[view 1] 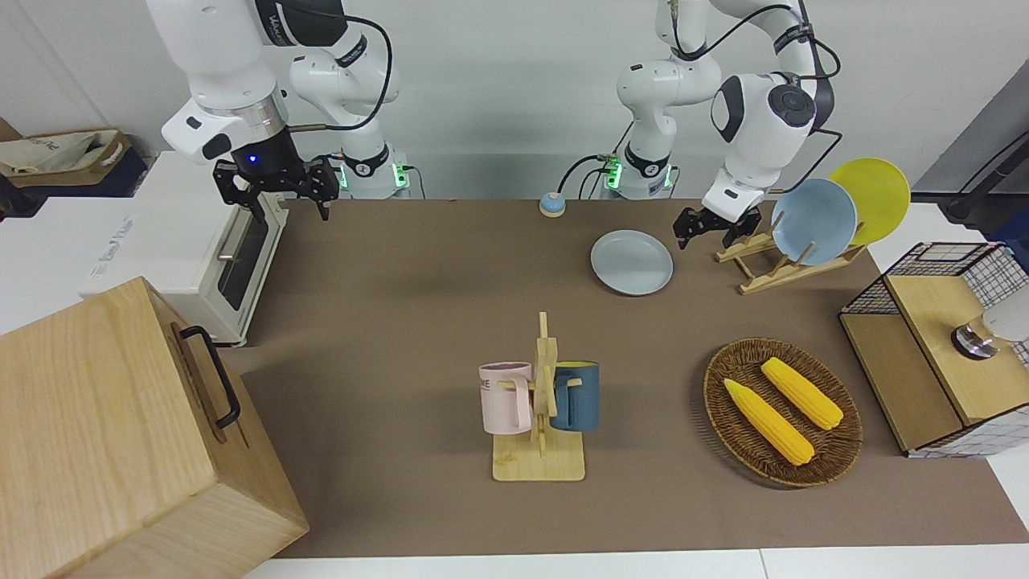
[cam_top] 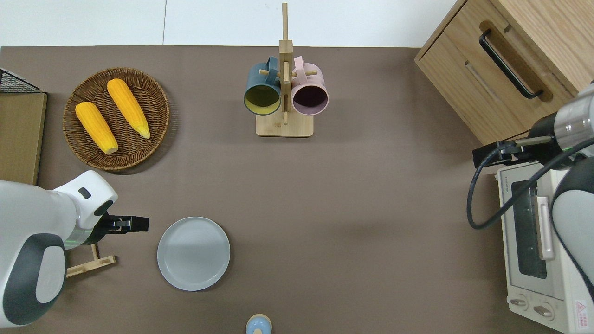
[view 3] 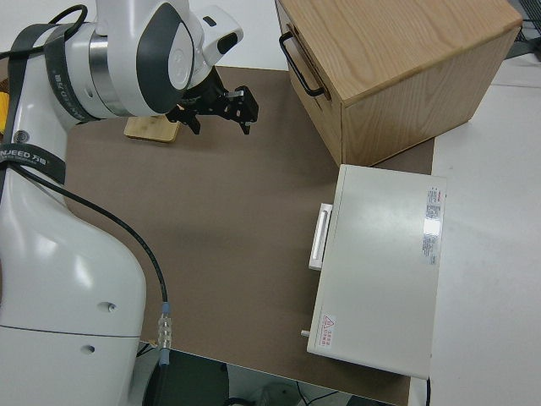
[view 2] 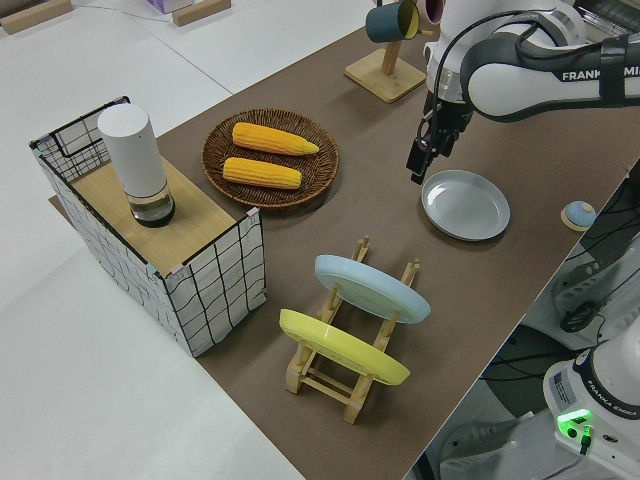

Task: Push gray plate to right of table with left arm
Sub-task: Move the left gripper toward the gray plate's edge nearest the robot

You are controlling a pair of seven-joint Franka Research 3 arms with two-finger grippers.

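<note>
The gray plate (view 1: 632, 262) (cam_top: 193, 253) (view 2: 465, 204) lies flat on the brown mat of the table (view 1: 402, 322), close to the robots' edge and toward the left arm's end. My left gripper (view 1: 709, 232) (cam_top: 137, 223) (view 2: 419, 165) hangs low over the mat between the plate's rim and the wooden dish rack. It is apart from the plate, its fingers look open, and it holds nothing. The right arm is parked with its gripper (view 1: 291, 211) (view 3: 221, 118) open and empty.
A dish rack (view 1: 776, 265) holds a sky-blue plate (view 1: 812, 221) and a yellow plate (view 1: 872, 197). A wicker basket (view 1: 723, 402) holds two corn cobs. Also here are a mug stand (view 1: 540, 402), a small bell (view 1: 551, 204), a wire-sided box (view 1: 932, 354), a toaster oven (view 1: 201, 241) and a wooden cabinet (view 1: 120, 434).
</note>
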